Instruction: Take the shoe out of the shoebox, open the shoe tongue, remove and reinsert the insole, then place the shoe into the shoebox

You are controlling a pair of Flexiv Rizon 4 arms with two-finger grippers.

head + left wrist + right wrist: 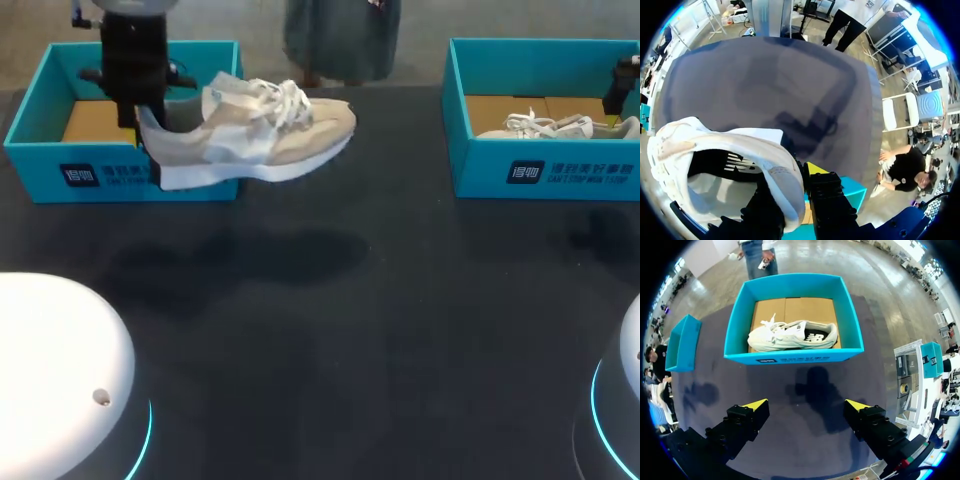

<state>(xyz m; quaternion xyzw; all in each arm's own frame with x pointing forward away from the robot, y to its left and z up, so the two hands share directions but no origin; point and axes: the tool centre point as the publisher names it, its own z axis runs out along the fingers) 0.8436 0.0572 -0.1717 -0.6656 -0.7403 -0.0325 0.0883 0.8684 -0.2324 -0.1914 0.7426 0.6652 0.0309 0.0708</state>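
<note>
1. Removal from the box looks to be the step in hand. The beige-and-white suede and mesh sneaker (265,135) hangs in the air above the dark table (330,330), just in front of the open teal cardboard shoebox on the left (40,110) and clear of its front wall.
2. The left gripper (145,125) holds the sneaker by its heel. The left wrist view shows one finger down inside the collar and the other against the outside of the heel. The sole faces down, roughly level, and the toe points towards the middle of the table.
3. The right gripper (807,405) holds nothing, and its yellow-tipped fingers are spread wide. It hovers over the table in front of a second teal shoebox on the right (790,357), where a white lace-up sneaker (790,335) lies on the cardboard floor.
4. By this reading the first step is nearly done. Opening the tongue, handling the insole and returning the shoe are not yet begun.
5. The next move probably calls for lowering the held sneaker sole-down onto bare table between the two boxes, within the right arm's reach. Since only the heel is gripped, the toe end may sag or swing, so a slow, level descent seems wise. The left fingers would best open only once the sole rests flat.
</note>
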